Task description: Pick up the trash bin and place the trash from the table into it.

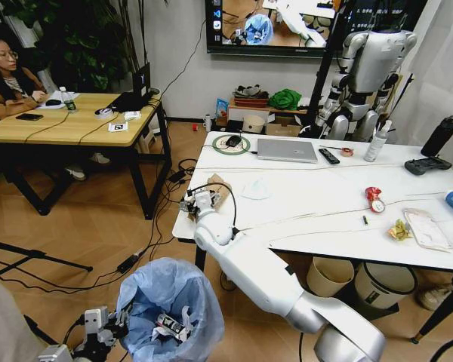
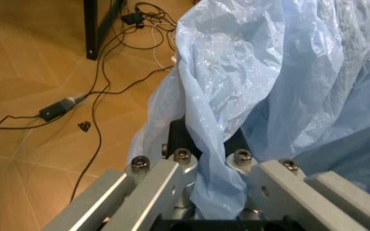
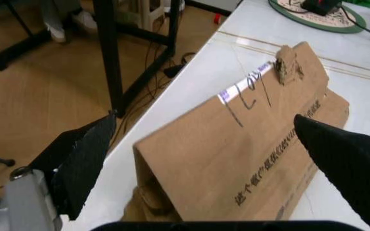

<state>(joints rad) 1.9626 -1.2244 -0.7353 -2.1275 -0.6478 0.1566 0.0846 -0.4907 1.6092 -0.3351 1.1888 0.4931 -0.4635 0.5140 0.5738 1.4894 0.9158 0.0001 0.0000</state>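
Now the right pincer (image 3: 204,159) stands wide open astride the box (image 3: 249,154): light, stiff, crushable cardboard, best taken across its ridge. Left pincer (image 2: 201,192) pinches the bin (image 1: 170,294) liner.

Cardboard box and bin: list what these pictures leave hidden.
- Cardboard box: in the head view the right claw covers most of it; in the right wrist view the frame's edge cuts off its near end, and its inside is dark.
- Trash bin: the blue bag hides its wall in both views; the head view's edge crops its base.
- Left claw: bag folds cover its tips.
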